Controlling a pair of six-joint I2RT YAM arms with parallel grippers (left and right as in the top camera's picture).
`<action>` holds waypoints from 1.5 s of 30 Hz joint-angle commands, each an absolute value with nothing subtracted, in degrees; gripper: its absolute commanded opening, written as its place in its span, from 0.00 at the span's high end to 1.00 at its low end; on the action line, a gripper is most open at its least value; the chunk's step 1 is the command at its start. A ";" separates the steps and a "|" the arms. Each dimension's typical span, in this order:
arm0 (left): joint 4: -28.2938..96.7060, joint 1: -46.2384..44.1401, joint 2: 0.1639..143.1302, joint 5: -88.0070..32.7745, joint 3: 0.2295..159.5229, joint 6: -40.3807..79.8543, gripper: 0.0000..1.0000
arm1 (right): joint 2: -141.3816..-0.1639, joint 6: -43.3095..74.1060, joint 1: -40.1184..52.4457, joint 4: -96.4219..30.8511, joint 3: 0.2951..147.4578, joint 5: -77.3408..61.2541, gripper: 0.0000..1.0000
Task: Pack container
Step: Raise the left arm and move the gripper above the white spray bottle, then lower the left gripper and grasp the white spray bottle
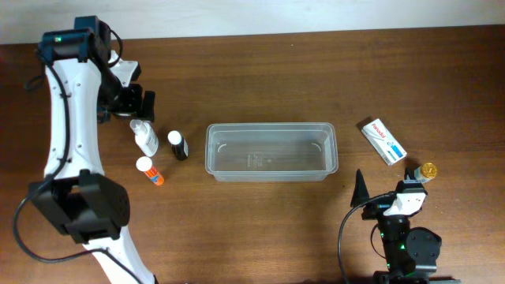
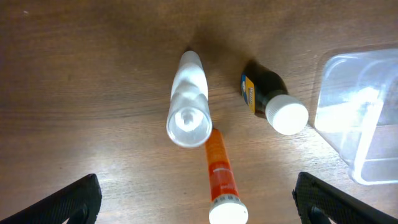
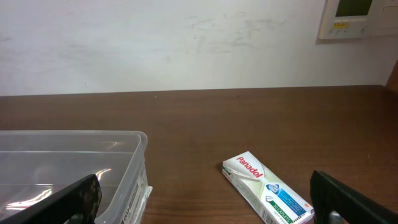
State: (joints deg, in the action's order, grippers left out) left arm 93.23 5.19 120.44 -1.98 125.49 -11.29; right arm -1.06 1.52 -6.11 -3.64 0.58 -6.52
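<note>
The container [image 1: 271, 126] is a clear plastic tub at the table's middle, with nothing inside. Left of it stand a white bottle [image 1: 144, 136] and a dark bottle with a white cap [image 1: 177, 145], and an orange tube [image 1: 150, 170] lies there. My left gripper [image 1: 132, 104] hovers open above them; its wrist view shows the white bottle [image 2: 188, 106], dark bottle [image 2: 270, 96], orange tube [image 2: 219, 168] and a container corner [image 2: 364, 118] between and beyond the wide-open fingers [image 2: 199, 208]. My right gripper [image 1: 387, 188] is open and empty, facing the container [image 3: 74, 135] and a Panadol box [image 3: 267, 190].
The Panadol box [image 1: 383, 140] lies on the table right of the container. A small gold-capped item [image 1: 428, 170] sits near the right gripper. A pale wall with a wall panel [image 3: 354, 17] rises behind the table's far edge.
</note>
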 commanded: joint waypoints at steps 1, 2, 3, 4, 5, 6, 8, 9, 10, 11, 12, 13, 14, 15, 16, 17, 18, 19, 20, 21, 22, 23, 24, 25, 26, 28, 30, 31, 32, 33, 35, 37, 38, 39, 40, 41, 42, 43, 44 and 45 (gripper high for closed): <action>92.71 5.02 122.67 -2.79 125.97 -10.57 0.01 | -0.91 1.93 -6.02 -4.01 0.32 -6.22 0.02; 92.33 5.02 123.13 -2.81 125.91 -10.57 0.01 | -0.91 1.93 -6.02 -4.01 0.32 -6.22 0.02; 91.92 5.02 123.74 -2.70 125.80 -10.57 0.01 | -0.91 1.93 -6.02 -4.01 0.32 -6.22 0.02; 91.70 4.97 124.16 -2.59 125.73 -10.57 0.01 | -0.91 1.93 -6.02 -4.01 0.32 -6.22 0.02; 91.59 4.97 124.90 -2.61 125.71 -10.57 0.01 | -0.91 1.93 -6.02 -4.01 0.32 -6.22 0.02; 91.61 4.97 125.43 -2.57 125.71 -10.57 0.01 | -0.91 1.93 -6.02 -4.01 0.32 -6.22 0.02; 91.77 4.97 126.37 -1.89 125.67 -10.57 0.01 | -0.91 1.93 -6.02 -4.01 0.32 -6.22 0.02; 91.77 4.99 126.58 -1.63 125.67 -10.57 0.01 | -0.91 1.93 -6.02 -4.01 0.32 -6.22 0.02; 91.66 4.99 126.85 -1.30 125.64 -10.57 0.02 | -0.91 1.93 -6.02 -4.01 0.32 -6.22 0.02; 91.44 5.04 127.07 -1.23 125.64 -10.57 0.03 | -0.91 1.93 -6.02 -4.01 0.32 -6.22 0.01; 91.09 5.04 127.09 -1.26 125.62 -10.57 0.04 | -0.91 1.93 -6.02 -4.01 0.32 -6.22 0.02; 90.74 5.04 127.24 -1.26 125.60 -10.57 0.05 | -0.91 1.93 -6.02 -4.01 0.32 -6.22 0.02; 90.50 5.04 127.31 -1.28 125.62 -10.57 0.06 | -0.91 1.93 -6.02 -4.01 0.32 -6.22 0.02; 90.48 5.04 127.39 -1.26 125.60 -10.57 0.07 | -0.91 1.93 -6.02 -4.01 0.32 -6.22 0.02; 90.50 5.04 127.46 -1.26 125.62 -10.57 0.07 | -0.91 1.93 -6.02 -4.01 0.32 -6.22 0.02; 90.56 5.02 127.55 -1.26 125.60 -10.57 0.08 | -0.91 1.93 -6.02 -4.01 0.32 -6.22 0.02; 90.74 4.97 127.57 -1.28 125.60 -10.57 0.11 | -0.91 1.93 -6.02 -4.01 0.32 -6.22 0.02; 90.76 4.97 127.61 -1.28 125.60 -10.57 0.11 | -0.91 1.93 -6.02 -4.01 0.32 -6.22 0.02; 90.78 4.97 127.61 -1.30 125.60 -10.55 0.11 | -0.91 1.93 -6.02 -4.01 0.32 -6.22 0.02; 90.80 4.97 127.61 -1.32 125.60 -10.55 0.16 | -0.91 1.93 -6.02 -4.01 0.32 -6.22 0.02; 90.87 4.97 127.61 -1.30 125.60 -10.55 0.16 | -0.91 1.93 -6.02 -4.01 0.32 -6.22 0.02; 90.91 4.97 127.61 -1.30 125.60 -10.55 0.16 | -0.91 1.93 -6.02 -4.01 0.32 -6.22 0.02; 90.94 4.97 127.61 -1.30 125.60 -10.55 0.16 | -0.91 1.93 -6.02 -4.01 0.32 -6.22 0.02; 90.94 4.97 127.61 -1.30 125.60 -10.55 0.17 | -0.91 1.93 -6.02 -4.01 0.32 -6.22 0.02; 90.91 4.97 127.61 -1.30 125.60 -10.55 0.18 | -0.91 1.93 -6.02 -4.01 0.32 -6.22 0.02; 90.76 4.97 127.61 -1.30 125.60 -10.55 0.18 | -0.91 1.93 -6.02 -4.01 0.32 -6.22 0.01; 90.43 4.97 127.63 -1.30 125.38 -10.55 0.19 | -0.91 1.93 -6.02 -4.01 0.32 -6.22 0.02; 90.41 4.97 127.63 -1.30 125.23 -10.55 0.18 | -0.91 1.93 -6.02 -4.01 0.32 -6.22 0.02; 90.41 4.97 127.63 -1.30 124.86 -10.55 0.18 | -0.91 1.93 -6.02 -4.01 0.32 -6.22 0.02; 90.30 4.97 127.63 -1.30 124.42 -10.55 0.19 | -0.91 1.93 -6.02 -4.01 0.32 -6.22 0.02; 89.62 4.97 127.63 -1.30 122.93 -10.55 0.19 | -0.91 1.93 -6.02 -4.01 0.32 -6.22 0.02; 88.60 4.97 127.63 -1.30 121.23 -10.55 0.18 | -0.91 1.93 -6.02 -4.01 0.32 -6.22 0.02; 87.81 4.97 127.63 -1.30 120.11 -10.55 0.18 | -0.91 1.93 -6.02 -4.01 0.32 -6.22 0.02; 87.29 4.97 127.63 -1.30 119.20 -10.55 0.18 | -0.91 1.93 -6.02 -4.01 0.32 -6.22 0.02; 86.98 4.97 127.63 -1.28 118.37 -10.55 0.18 | -0.91 1.93 -6.02 -4.01 0.32 -6.22 0.01; 86.76 4.97 127.63 -1.28 117.78 -10.55 0.18 | -0.91 1.93 -6.02 -4.01 0.32 -6.22 0.02; 86.52 4.97 127.63 -1.28 117.23 -10.55 0.18 | -0.91 1.93 -6.02 -4.01 0.32 -6.22 0.02; 86.41 4.97 127.63 -1.28 116.88 -10.55 0.18 | -0.91 1.93 -6.02 -4.01 0.32 -6.22 0.02; 86.24 4.97 127.63 -1.26 116.60 -10.57 0.18 | -0.91 1.93 -6.02 -4.01 0.32 -6.22 0.02; 85.86 4.97 127.63 -1.19 116.27 -10.57 0.18 | -0.91 1.93 -6.02 -4.01 0.32 -6.22 0.02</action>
